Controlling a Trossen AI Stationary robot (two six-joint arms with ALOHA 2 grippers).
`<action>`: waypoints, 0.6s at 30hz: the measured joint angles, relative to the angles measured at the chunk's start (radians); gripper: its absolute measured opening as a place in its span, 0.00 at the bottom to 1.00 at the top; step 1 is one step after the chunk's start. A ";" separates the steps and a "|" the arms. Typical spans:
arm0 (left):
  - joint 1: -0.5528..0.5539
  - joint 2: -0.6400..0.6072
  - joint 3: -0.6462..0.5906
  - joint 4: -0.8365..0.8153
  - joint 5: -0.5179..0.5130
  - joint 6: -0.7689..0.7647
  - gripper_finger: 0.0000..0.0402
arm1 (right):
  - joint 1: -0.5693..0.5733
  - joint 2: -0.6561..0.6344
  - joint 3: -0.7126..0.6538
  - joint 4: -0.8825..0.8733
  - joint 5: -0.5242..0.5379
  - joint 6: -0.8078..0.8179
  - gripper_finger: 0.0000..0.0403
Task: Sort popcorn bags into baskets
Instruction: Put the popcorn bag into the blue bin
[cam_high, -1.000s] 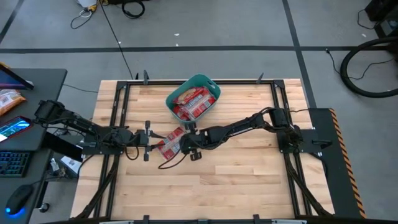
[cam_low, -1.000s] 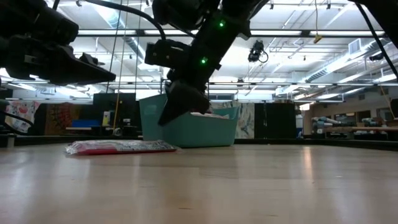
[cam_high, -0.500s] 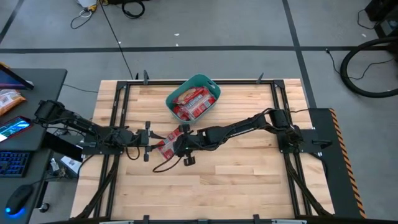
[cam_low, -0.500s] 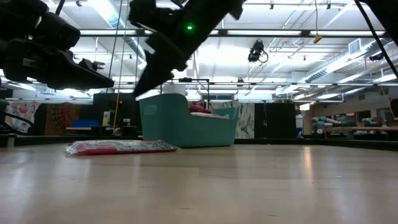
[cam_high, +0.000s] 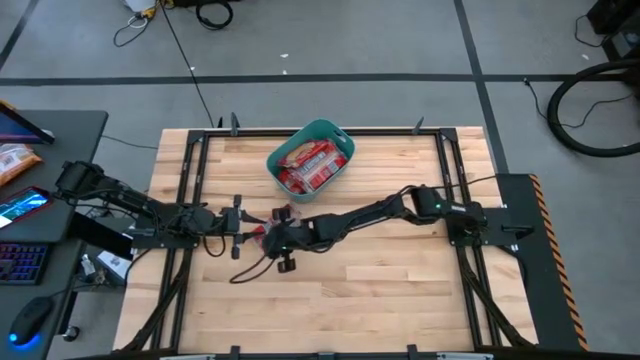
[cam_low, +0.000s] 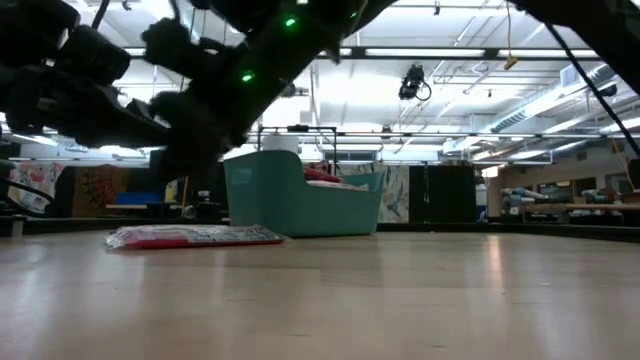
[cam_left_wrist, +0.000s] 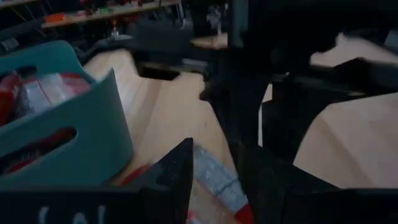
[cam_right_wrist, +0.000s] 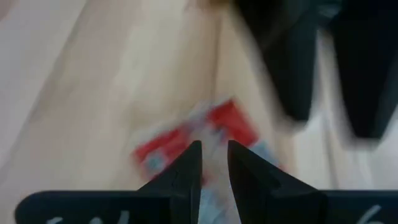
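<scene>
Near the middle of the counter (cam_high: 400, 290), one popcorn bag (cam_high: 262, 236) lay flat beside the filled basket (cam_high: 278, 161). Right end effector (cam_high: 268, 238) hovered over it, fingers narrowly parted, holding nothing. Left end effector (cam_high: 238, 224) waited alongside, parted. Next move: lower, pinch the bag.

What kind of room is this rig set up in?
Probably a lab or workshop hall: bare grey floor marked with dark tape and strewn with cables, a computer desk beside the wooden table, and rows of strip lights over distant workbenches.
</scene>
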 joint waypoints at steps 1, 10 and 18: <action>0.000 -0.002 0.000 -0.011 -0.001 0.000 0.33 | -0.005 0.015 0.023 0.007 0.016 -0.009 0.21; 0.000 -0.004 0.001 -0.036 -0.004 -0.005 0.33 | -0.049 0.066 0.065 -0.115 0.012 -0.035 0.21; 0.000 -0.005 0.002 -0.043 -0.007 -0.006 0.33 | -0.026 0.049 0.068 -0.434 -0.021 0.056 0.21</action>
